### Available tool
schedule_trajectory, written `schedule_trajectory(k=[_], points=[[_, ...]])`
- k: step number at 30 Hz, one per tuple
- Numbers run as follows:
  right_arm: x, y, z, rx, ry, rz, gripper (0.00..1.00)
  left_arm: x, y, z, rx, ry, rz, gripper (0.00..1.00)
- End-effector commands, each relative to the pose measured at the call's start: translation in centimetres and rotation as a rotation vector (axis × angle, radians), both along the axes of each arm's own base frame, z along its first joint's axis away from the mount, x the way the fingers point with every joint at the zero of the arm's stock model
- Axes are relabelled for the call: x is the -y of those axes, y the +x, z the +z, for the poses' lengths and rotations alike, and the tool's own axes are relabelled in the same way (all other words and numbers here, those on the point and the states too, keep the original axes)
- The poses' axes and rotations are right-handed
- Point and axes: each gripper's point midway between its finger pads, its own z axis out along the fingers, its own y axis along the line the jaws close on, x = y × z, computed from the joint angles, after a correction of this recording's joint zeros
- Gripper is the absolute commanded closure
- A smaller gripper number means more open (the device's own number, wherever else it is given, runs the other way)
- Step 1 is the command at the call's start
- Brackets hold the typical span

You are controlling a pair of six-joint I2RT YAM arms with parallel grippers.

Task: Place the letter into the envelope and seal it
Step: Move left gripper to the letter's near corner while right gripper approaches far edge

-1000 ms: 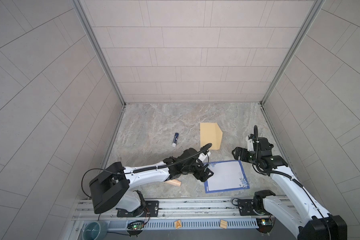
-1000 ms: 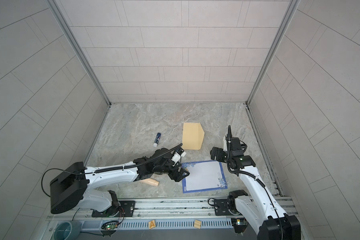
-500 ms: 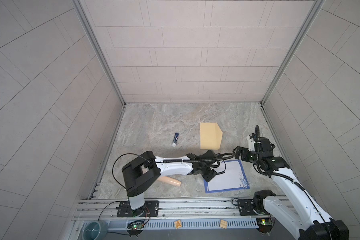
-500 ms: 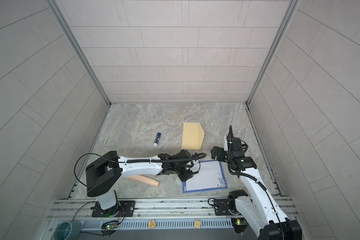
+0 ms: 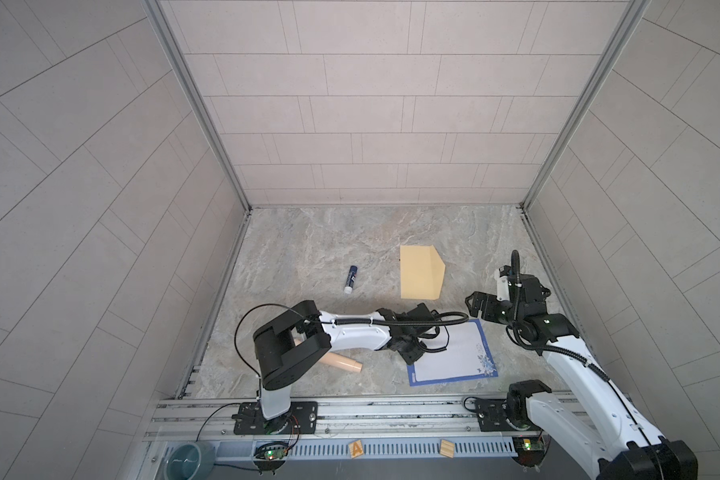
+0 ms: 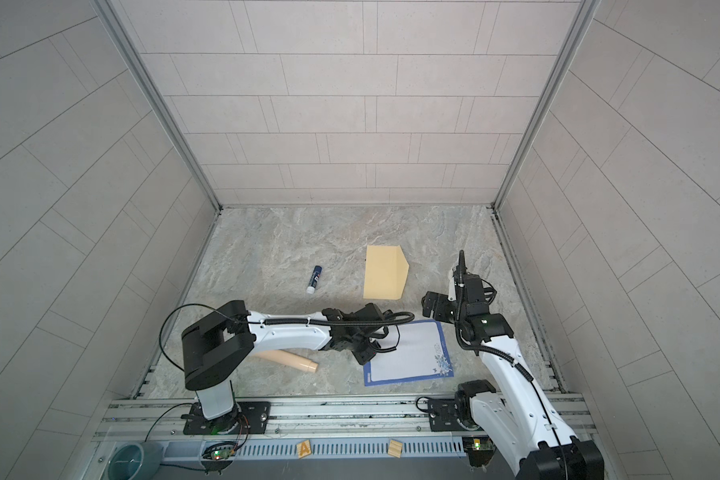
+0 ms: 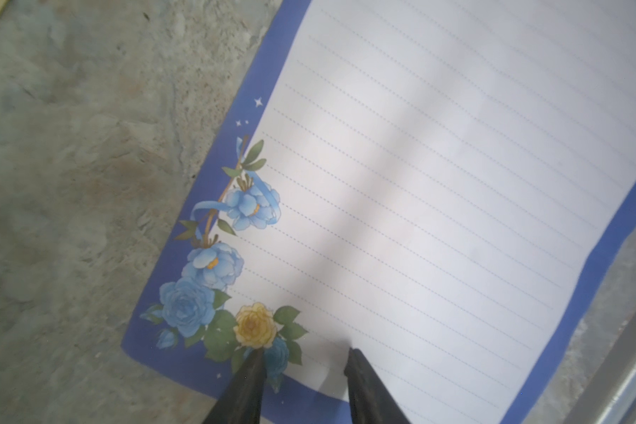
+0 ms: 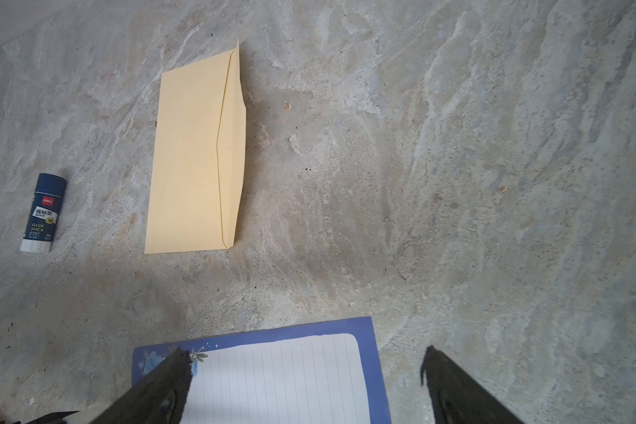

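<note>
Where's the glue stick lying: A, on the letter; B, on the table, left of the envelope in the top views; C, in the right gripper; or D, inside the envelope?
B: in both top views the glue stick lies on the table, left of the envelope, apart from it.

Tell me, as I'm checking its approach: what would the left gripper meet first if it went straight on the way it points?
The letter: the left gripper points down at its lined white area beside the flowered corner, with nothing between. Whether it already touches the paper is unclear.
</note>
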Motion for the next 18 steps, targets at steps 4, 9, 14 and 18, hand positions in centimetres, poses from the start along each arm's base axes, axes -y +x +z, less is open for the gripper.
schedule_trajectory(k=[4,9,14,18], points=[[-0.1,0.3,0.8,0.024,0.001,0.003,0.01,-5.2,1.6,-1.3,0.066,0.18,0.052,0.59],[-0.6,0.1,0.1,0.001,0.027,0.016,0.01,-8.1,3.0,-0.9,0.08,0.191,0.113,0.59],[-1.4,-0.3,-1.3,-0.052,0.068,0.036,0.01,-10.1,4.0,-0.6,0.093,0.188,0.151,0.59],[-2.5,-0.7,-2.5,-0.108,0.127,0.063,0.01,-11.0,4.6,-0.4,0.089,0.178,0.177,0.57]])
